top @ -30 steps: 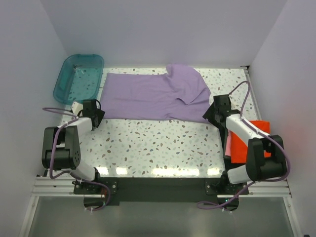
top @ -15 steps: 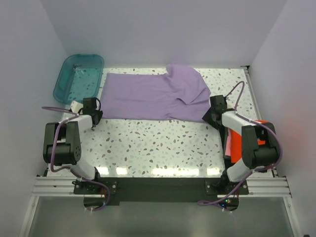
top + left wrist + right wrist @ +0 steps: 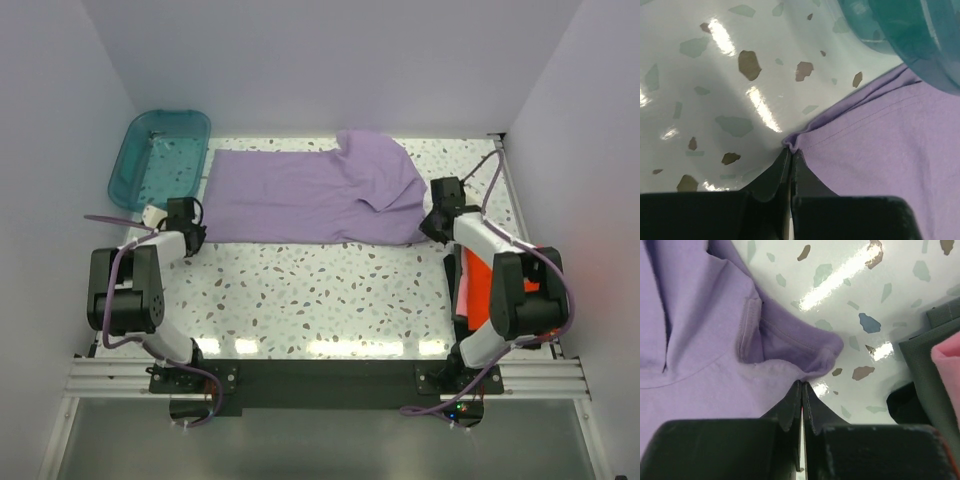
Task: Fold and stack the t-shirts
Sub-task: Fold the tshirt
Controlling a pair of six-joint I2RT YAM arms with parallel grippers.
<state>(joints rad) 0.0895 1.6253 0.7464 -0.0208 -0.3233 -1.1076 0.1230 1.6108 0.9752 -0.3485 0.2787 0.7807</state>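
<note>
On the far half of the counter point(image 3: 330, 290), the lavender t-shirt point(image 3: 310, 195) lay spread flat, long axis running left-right. One sleeve was bunched up at its far-right end.

- Left pincer point(image 3: 190, 238): down at the shirt's near-left corner. In the wrist view the jaws were fully closed, tips together, with the corner hem puckered up right between them, so it was pinching the cloth. Fingertips sat low against the counter.
- Right pincer point(image 3: 437, 222): at the shirt's near-right edge, by the sleeve. Jaws were closed tight there too, no gap. The rolled fabric edge met the tips and read as gripped, though only a thin bit of cloth was caught.
- Teal tub point(image 3: 160, 157): far-left corner of the counter, just beside the shirt's left end. Its rim showed over the cloth edge in the left wrist view, and I couldn't tell whether they touched.
- Orange-red t-shirt point(image 3: 480, 290): at the counter's right edge, near side, apart from the lavender one. The right arm crossed over it, so only part was visible and I couldn't judge its fold.

Both arms were stretched outward, one at each end of the lavender shirt.
</note>
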